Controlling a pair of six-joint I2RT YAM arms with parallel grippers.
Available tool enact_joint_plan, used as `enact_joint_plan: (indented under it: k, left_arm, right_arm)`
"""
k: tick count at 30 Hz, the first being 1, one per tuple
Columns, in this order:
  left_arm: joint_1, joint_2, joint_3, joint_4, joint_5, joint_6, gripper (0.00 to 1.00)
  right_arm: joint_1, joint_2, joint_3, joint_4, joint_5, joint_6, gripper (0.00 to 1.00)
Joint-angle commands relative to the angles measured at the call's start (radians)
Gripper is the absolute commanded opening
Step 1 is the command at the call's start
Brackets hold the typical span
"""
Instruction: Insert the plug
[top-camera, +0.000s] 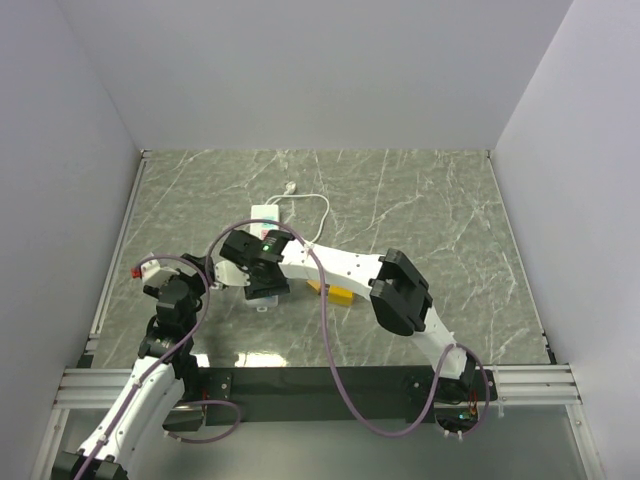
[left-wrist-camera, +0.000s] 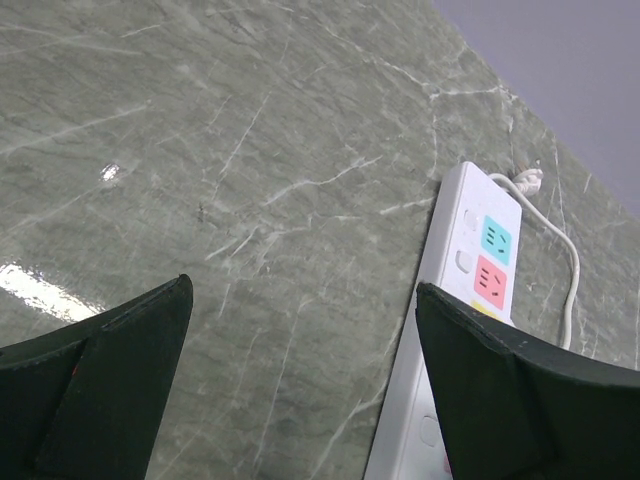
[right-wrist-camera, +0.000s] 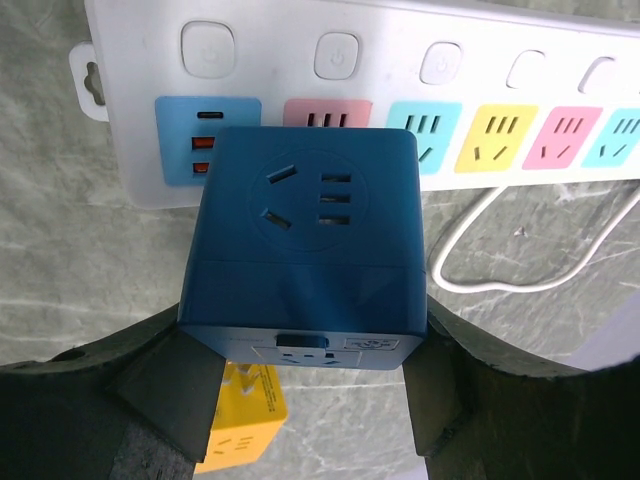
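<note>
My right gripper (right-wrist-camera: 305, 385) is shut on a blue cube plug (right-wrist-camera: 305, 240), one finger on each side. The plug sits against the white power strip (right-wrist-camera: 270, 50), over the pink socket between the blue USB block and the teal socket. Its prongs are hidden. In the top view the right gripper (top-camera: 262, 272) covers most of the strip (top-camera: 264, 214). My left gripper (left-wrist-camera: 300, 300) is open and empty, low over the table just left of the strip (left-wrist-camera: 450, 260). It shows at the left of the top view (top-camera: 200, 275).
A yellow cube plug (right-wrist-camera: 240, 425) lies on the marble table to the right of the blue one, also seen in the top view (top-camera: 336, 293). The strip's white cable (top-camera: 315, 205) loops to the far right of the strip. Grey walls enclose the table.
</note>
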Motion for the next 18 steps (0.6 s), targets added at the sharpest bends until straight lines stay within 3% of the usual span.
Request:
enact_joint_plan:
  k: [1, 12, 18]
  left_arm:
    - [-0.032, -0.024, 0.048, 0.153, 0.187, -0.016, 0.99]
    - [-0.030, -0.050, 0.042, 0.172, 0.216, 0.007, 1.00]
    - [-0.030, -0.013, 0.037, 0.207, 0.257, 0.017, 0.99]
  right_arm:
    - [0.005, -0.028, -0.017, 0.246, 0.026, 0.038, 0.00]
    - [-0.004, -0.312, -0.310, 0.467, 0.046, 0.134, 0.00]
    - [-0.030, -0.364, -0.338, 0.360, 0.084, 0.190, 0.00]
